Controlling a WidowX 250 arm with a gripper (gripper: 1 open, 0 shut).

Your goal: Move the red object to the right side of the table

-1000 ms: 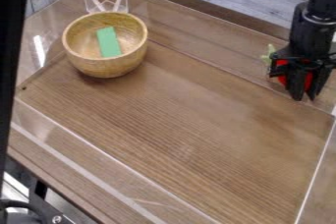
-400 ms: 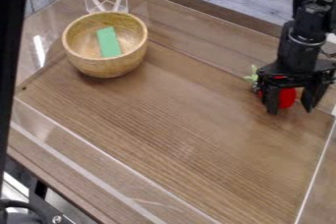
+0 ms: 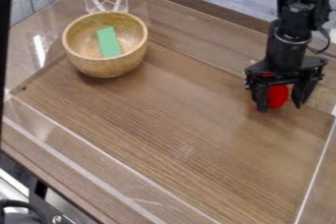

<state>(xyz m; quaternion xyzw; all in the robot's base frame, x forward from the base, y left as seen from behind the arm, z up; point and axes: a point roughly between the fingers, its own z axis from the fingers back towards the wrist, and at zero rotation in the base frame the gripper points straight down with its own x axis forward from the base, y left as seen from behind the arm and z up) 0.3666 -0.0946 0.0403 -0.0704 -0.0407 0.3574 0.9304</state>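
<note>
While the gripper (image 3: 277,96) points down with fingers spread apart, the red object (image 3: 277,95) sits between them on the bench (image 3: 171,120).

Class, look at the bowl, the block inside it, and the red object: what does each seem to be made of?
The bowl: pale turned wood, smooth and slightly shiny. The green block: matte, evenly colored, probably painted wood or plastic. The red object: glossy, likely plastic, partly hidden by the gripper.
</note>
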